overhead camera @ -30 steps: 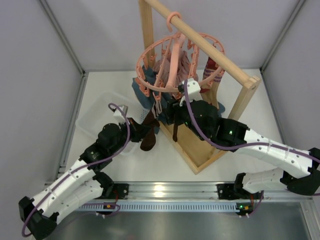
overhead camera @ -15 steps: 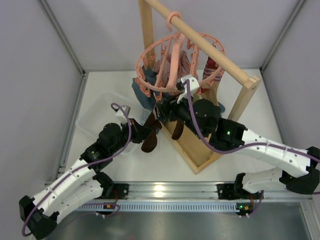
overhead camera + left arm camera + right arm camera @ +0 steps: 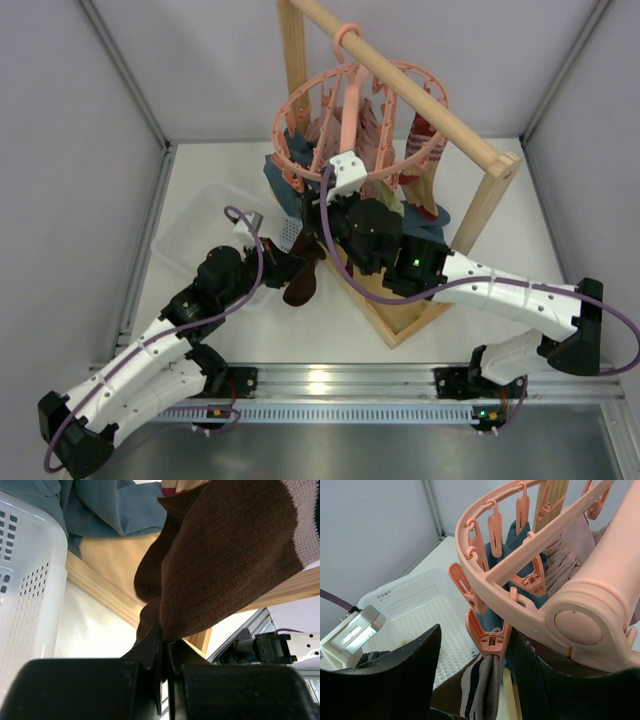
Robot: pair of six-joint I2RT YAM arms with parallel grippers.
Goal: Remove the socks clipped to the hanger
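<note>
The salmon-pink hanger hangs by its hook from the wooden rail. A dark brown sock hangs from a peg on the hanger's near rim, its striped cuff pinched in that peg. My left gripper is shut on the lower part of this sock. My right gripper is open, one finger on each side of the peg, right under the ring. A dark red striped sock hangs on the far right of the ring.
A white perforated basket sits on the table left of the rack, just below the peg. Blue-grey cloth and a dusty-pink garment also hang from the hanger. The wooden rack base lies beneath the sock.
My right arm has swung left and up, bringing its open gripper from under the hanger's middle to the peg on the near-left rim. The left gripper stays shut on the brown sock.
</note>
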